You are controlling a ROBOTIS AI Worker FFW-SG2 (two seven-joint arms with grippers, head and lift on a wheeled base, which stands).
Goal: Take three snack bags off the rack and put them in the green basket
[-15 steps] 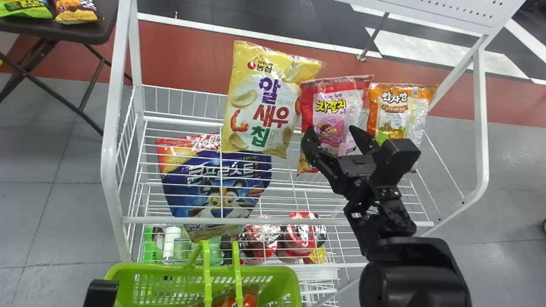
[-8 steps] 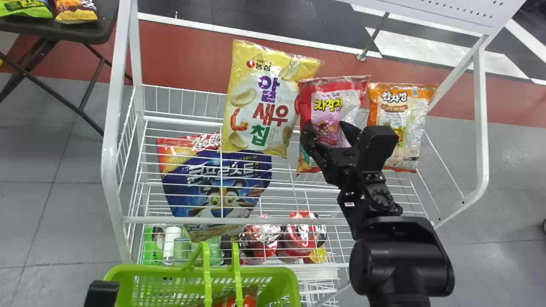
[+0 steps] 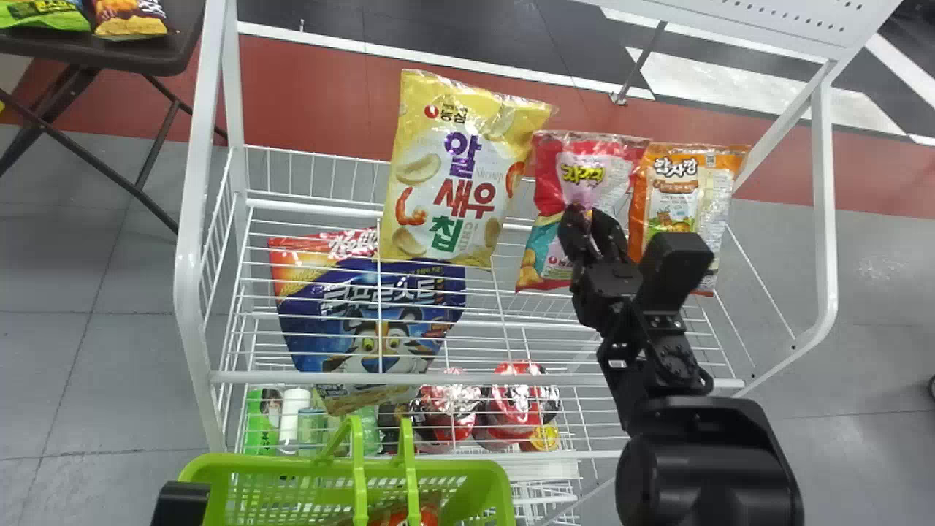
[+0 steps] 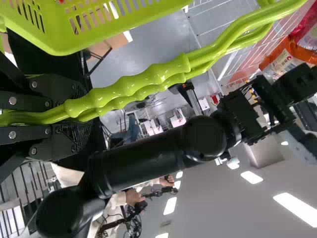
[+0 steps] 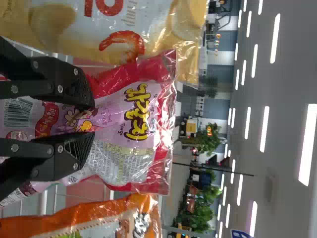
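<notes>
Right gripper: clamped on the red-and-pink bag now, pinching the film between 2 flat black fingers.
Red-and-pink bag: upright at the rack, glossy, crinkled, sealed straight across the top; printed with yellow lettering on pink, plus a barcode lower down.
Teal-and-red bag: right behind it, poking out at the lower left.
Yellow bag: big, pillowy, tilted a little; marked in bold purple, red and green characters, right up against the red-and-pink one's edge.
Orange bag: on the other side, close in the head view, but separated by a narrow gap in the right wrist view.
Blue bag: lower, behind white wires, large and slanted.
Green basket: in front of the rack, smooth, slotted plastic, holding a red-orange packet.
Left gripper: closed around the 2 wavy green handles.
</notes>
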